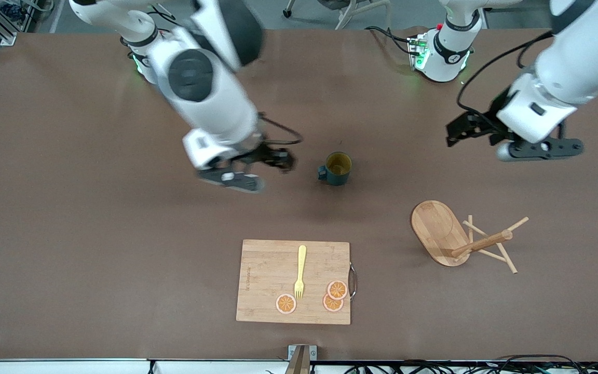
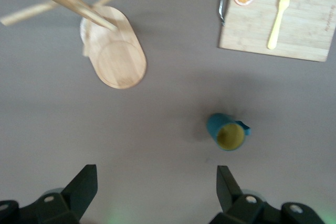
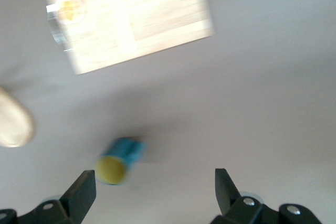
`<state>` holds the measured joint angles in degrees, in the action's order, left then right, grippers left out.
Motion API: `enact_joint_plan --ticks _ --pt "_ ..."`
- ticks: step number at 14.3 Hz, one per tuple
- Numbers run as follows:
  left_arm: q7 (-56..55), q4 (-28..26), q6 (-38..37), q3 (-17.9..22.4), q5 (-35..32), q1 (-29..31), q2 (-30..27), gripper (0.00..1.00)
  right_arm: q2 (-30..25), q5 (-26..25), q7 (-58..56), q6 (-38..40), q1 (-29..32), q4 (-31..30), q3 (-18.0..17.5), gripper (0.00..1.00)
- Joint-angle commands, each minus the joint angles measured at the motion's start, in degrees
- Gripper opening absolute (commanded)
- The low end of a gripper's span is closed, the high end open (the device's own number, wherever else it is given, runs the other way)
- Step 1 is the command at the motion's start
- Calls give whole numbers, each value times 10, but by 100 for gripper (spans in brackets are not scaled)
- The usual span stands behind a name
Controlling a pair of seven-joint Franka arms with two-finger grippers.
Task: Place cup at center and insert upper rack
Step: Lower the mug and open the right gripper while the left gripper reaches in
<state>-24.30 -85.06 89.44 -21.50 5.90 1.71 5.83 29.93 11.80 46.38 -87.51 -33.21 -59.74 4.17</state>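
Right gripper [image 1: 257, 169] hangs over bare table beside the cup [image 1: 336, 169], toward the right arm's end; fingers spread wide, nothing between them. Cup stands upright near the table's middle, handle turned toward that gripper, yellow inside showing. Looks placed; first half of the task judged done.

Cutting board [image 1: 294, 281] lies nearer the front camera than the cup; a fork [image 1: 300, 272] and three orange slices [image 1: 333, 296] rest on it. Not part of the job.

Upper rack [image 1: 457, 238] stands upright toward the left arm's end, base flat, post and pegs pointing up. Left gripper [image 1: 506, 143] hovers above table near it, jaws wide, empty.

Step in hand, as I judge: left arm fetches the rack. Best to grip the thick post rather than a thin peg, and keep the pegs clear of the cup.
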Motion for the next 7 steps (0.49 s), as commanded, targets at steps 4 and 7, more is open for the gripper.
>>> enact_joint_plan --ticks 4,7 --pt "-194 -32 56 -94 -16 -46 5 100 -53 -15 -198 87 210 -30 0 100" --pt "-307 -33 81 -94 -63 -133 38 100 -58 -45 -301 88 266 -30 0 100"
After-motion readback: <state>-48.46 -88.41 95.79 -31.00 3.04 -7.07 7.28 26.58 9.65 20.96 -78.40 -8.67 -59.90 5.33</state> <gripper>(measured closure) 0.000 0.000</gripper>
